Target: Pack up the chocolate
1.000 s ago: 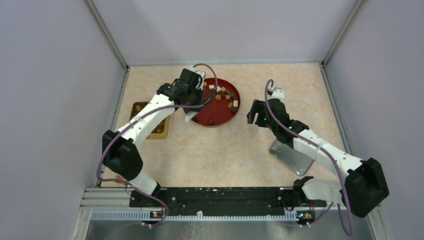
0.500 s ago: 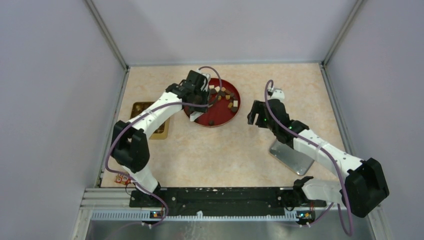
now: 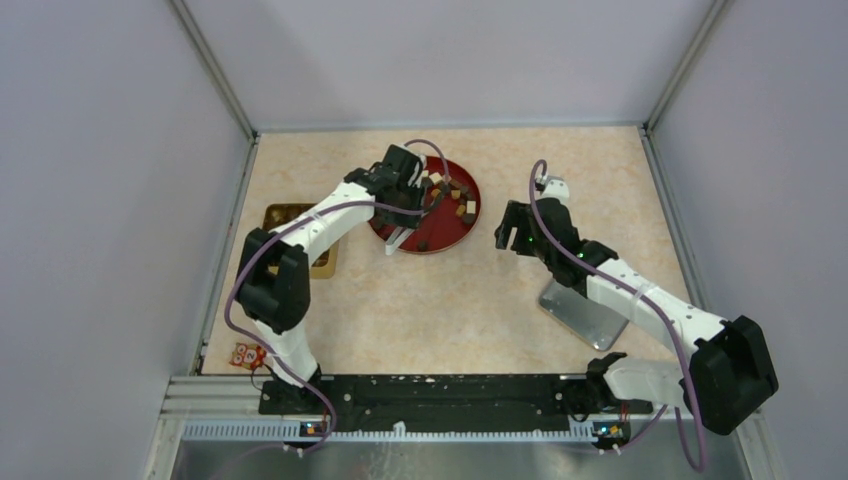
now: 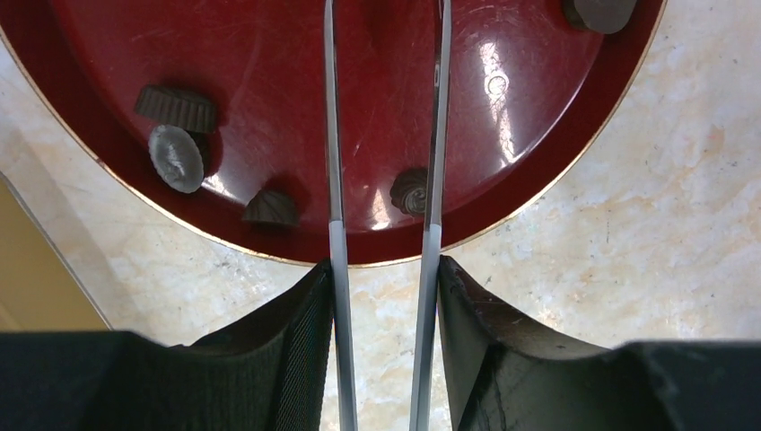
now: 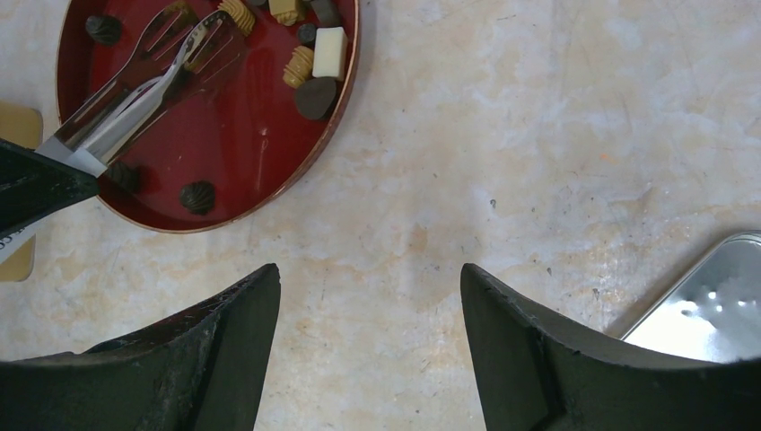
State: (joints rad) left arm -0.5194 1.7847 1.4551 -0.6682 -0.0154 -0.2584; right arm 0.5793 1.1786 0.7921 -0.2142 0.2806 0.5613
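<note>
Dark, tan and cream chocolate [image 3: 452,195] in a red plate [image 5: 242,135] toward the far edge of the surface, mostly crowded along the plate's far-right side, with a few dark pieces nearer its near rim. Over that plate, tongs [image 4: 334,180] clenched in the jaws of the left gripper [image 4: 383,268], blades apart, one dark piece between them. Right of the plate, over bare surface, the right gripper [image 5: 368,274] with jaws released; a silver tin [image 3: 585,315] toward the right edge.

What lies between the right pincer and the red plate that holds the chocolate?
Nothing: only bare tabletop lies between the right pincer and the red plate. The right wrist view shows this stretch plainly.
</note>
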